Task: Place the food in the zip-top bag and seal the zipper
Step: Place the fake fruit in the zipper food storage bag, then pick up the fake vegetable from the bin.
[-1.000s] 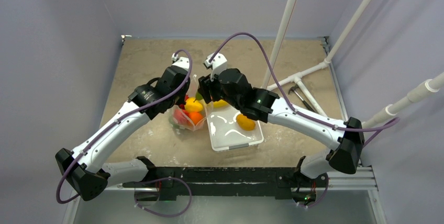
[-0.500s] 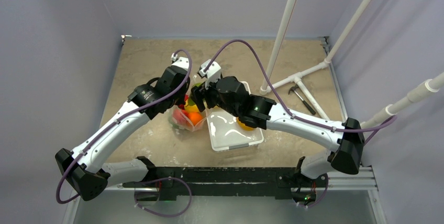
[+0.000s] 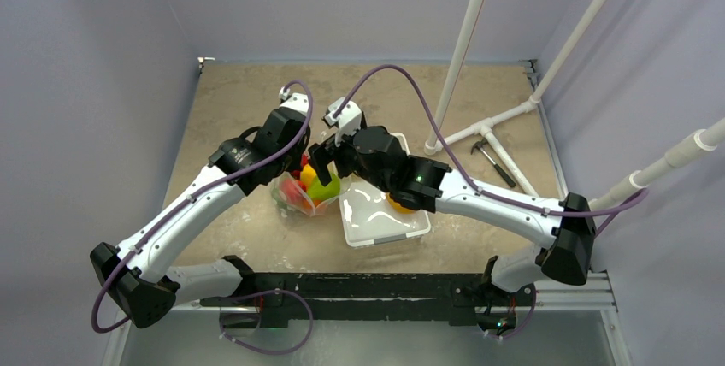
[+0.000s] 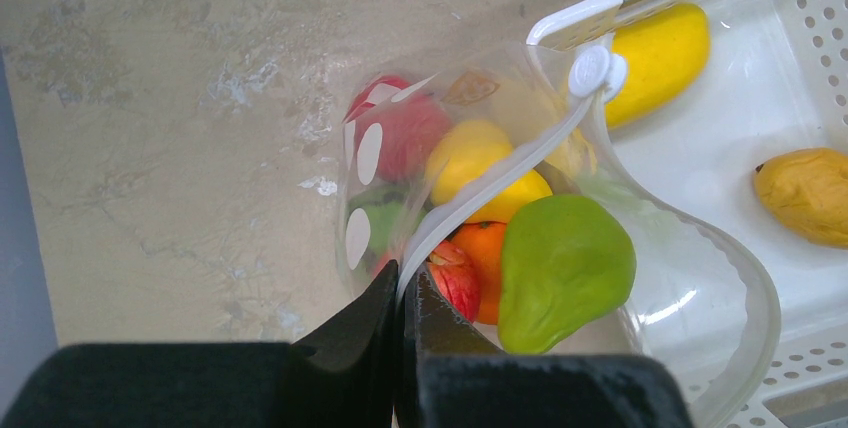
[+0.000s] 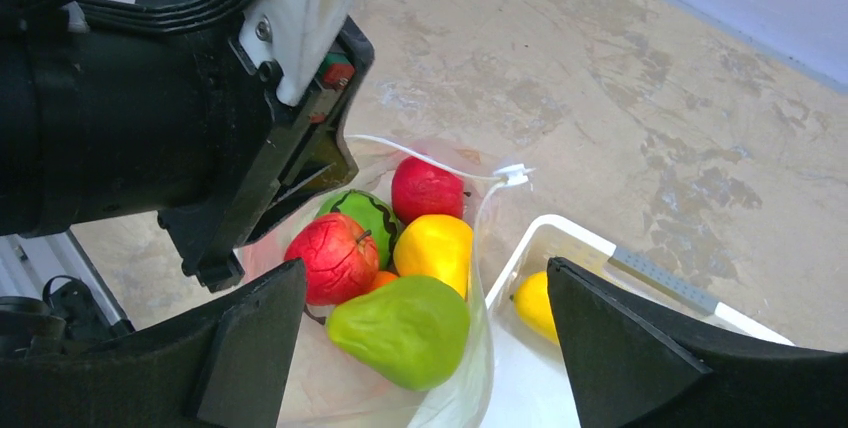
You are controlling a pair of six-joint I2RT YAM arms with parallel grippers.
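Right hand [image 5: 425,278] had spread wide over last second and held nothing. Green fruit [image 5: 400,330] now lay atop pile inside zip-top bag [image 4: 700,288], directly beneath that hand. Left hand [image 4: 402,293] clamped tight on zipper [image 4: 480,198], propping mouth open. Yellow fruit [image 4: 655,48] and orange-yellow fruit [image 4: 810,193] sat in white tray [image 4: 720,148], right of left hand. Judged: loading incomplete, sealing not begun.

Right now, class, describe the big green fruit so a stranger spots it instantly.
Find the white tray mid-table; the clear bag sits at its left side. The green fruit lies atop the pile inside, pale and largest; the other green one is darker, half buried.
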